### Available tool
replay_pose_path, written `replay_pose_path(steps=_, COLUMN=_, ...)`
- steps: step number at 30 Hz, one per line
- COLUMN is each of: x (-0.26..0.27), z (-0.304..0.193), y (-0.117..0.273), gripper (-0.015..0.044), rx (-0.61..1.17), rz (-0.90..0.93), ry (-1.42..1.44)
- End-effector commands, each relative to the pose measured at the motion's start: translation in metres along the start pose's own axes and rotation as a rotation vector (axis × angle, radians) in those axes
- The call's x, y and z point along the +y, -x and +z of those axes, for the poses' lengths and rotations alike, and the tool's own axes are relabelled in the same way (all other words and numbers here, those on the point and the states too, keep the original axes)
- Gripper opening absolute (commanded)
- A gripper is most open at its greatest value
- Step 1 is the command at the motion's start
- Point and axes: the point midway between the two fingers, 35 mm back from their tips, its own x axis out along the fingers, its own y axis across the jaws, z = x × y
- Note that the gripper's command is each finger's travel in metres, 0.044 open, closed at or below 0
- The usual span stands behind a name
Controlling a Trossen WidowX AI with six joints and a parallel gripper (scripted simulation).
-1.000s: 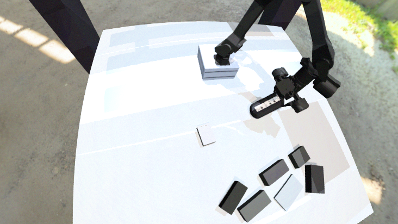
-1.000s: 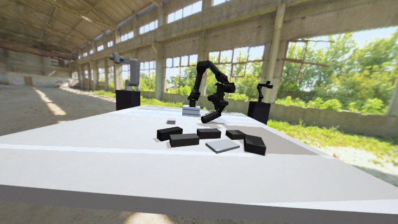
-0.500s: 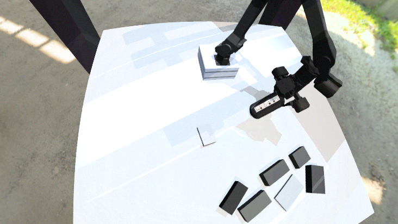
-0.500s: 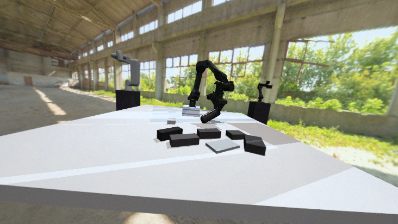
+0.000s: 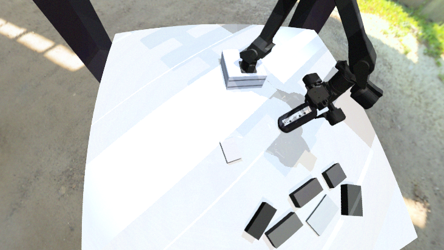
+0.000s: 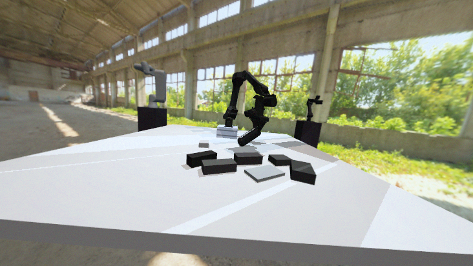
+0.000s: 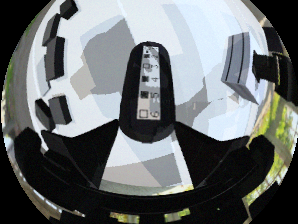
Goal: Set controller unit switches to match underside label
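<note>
The dark controller unit (image 5: 284, 126) (image 6: 249, 137) (image 7: 131, 90) is held tilted, its low end close to the bench (image 5: 155, 186) (image 6: 99, 191); contact is unclear. My gripper (image 5: 312, 108) (image 6: 259, 127) (image 7: 147, 123) is shut on its other end, a finger on each side. The underside label (image 5: 296, 115) (image 7: 155, 90) faces the wrist camera. In the wrist view, squares 6 and 3 look empty, and 5, 4 and 2 look filled. Square 1, at the far end, is too small to read surely. The rocker switches are hidden on the face turned away.
The arm's base stands on a pale block (image 5: 247, 83) (image 6: 227, 132). A small white plate (image 5: 230, 150) (image 6: 203, 144) lies left of the unit. Several dark blocks, one of them small (image 5: 335, 174) (image 6: 279, 159), lie around a pale flat plate (image 5: 322, 215) (image 6: 264, 173) toward the front.
</note>
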Motion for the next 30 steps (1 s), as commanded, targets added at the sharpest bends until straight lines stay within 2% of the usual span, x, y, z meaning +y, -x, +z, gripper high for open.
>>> replay_pose_path(steps=1, x=0.002, z=0.004, y=0.007, gripper=0.0335, rx=0.0, rz=0.012, ry=0.002)
replay_pose_path(steps=30, x=0.0, z=0.023, y=0.016, gripper=0.0335, rx=-0.002, rz=0.012, ry=0.002)
